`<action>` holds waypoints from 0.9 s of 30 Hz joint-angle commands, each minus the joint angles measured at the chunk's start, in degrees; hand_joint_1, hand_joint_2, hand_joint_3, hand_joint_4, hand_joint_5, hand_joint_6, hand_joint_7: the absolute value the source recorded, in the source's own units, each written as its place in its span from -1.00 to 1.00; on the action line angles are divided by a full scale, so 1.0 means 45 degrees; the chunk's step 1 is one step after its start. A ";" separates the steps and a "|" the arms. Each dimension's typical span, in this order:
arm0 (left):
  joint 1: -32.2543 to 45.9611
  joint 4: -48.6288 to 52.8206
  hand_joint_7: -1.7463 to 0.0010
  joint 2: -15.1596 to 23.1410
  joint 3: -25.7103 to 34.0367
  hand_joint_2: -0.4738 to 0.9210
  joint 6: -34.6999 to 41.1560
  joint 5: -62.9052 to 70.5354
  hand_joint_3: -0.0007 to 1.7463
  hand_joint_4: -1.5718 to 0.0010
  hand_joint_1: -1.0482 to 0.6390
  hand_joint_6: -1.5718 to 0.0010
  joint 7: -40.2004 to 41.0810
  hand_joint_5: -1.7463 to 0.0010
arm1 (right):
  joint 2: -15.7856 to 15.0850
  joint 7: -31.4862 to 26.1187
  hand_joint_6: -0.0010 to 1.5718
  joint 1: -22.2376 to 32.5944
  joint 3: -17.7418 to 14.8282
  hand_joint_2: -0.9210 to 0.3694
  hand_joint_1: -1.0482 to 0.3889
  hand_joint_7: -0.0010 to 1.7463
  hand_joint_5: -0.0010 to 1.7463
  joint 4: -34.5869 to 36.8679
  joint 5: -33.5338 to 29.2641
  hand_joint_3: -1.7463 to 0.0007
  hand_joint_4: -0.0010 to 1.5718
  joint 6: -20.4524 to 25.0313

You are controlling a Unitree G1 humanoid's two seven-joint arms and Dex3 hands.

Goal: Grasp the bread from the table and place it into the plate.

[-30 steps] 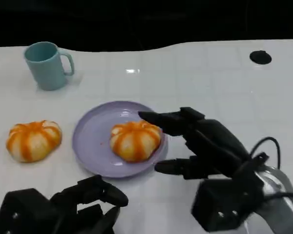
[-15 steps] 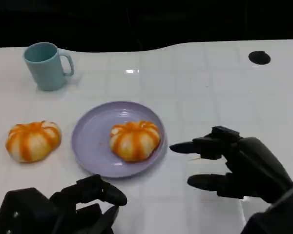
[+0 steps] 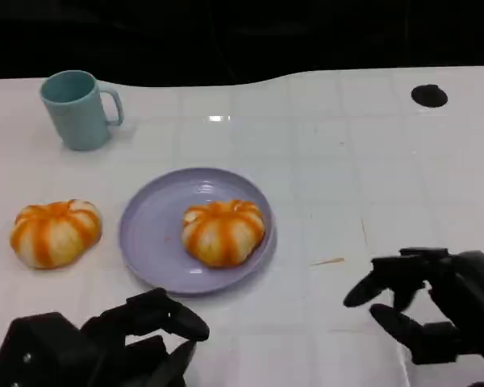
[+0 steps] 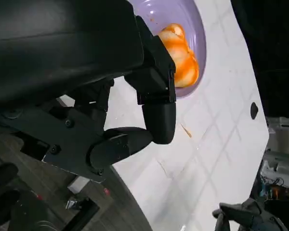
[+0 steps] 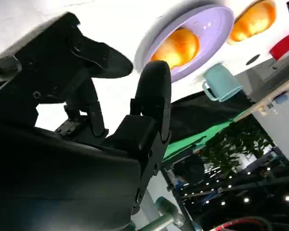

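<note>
on the plate [image 3: 145,234] sits one bread [image 3: 223,231] (right hand [image 3: 436,302] empty, fingers apart).

- The right hand [image 3: 431,302] is pulling back from the bread [image 3: 223,231] on the plate [image 3: 149,234], ending up low at the near right of the counter [image 3: 347,169], well apart from the plate.
- Its fingers [image 3: 371,290], earlier reaching around the bread, are now holding nothing, apart over bare counter.
</note>
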 commanded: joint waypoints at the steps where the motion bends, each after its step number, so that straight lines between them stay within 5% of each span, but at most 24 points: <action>1: -0.0023 0.0074 -0.52 0.0214 0.0080 0.74 -0.0056 0.0113 -0.13 0.15 -0.12 0.20 -0.0011 -1.00 | -0.0364 0.0427 0.22 0.0471 -0.0372 0.05 0.48 0.19 0.97 -0.0648 0.0291 -0.58 0.16 0.0213; 15: -0.0073 0.0029 -0.49 0.0182 0.0334 0.75 0.0179 -0.0225 -0.15 0.16 -0.10 0.19 -0.0061 -1.00 | -0.0232 -0.0125 0.21 0.1605 -0.0590 0.16 0.40 0.33 0.99 -0.1021 -0.0910 -0.63 0.23 0.0474; 27: -0.0067 0.0244 -0.47 0.0247 0.0452 0.77 -0.0053 -0.0291 -0.16 0.16 -0.07 0.20 -0.0075 -1.00 | -0.0050 -0.0935 0.19 0.1357 -0.0261 0.16 0.44 0.39 1.00 -0.0024 -0.1568 -0.58 0.24 0.0494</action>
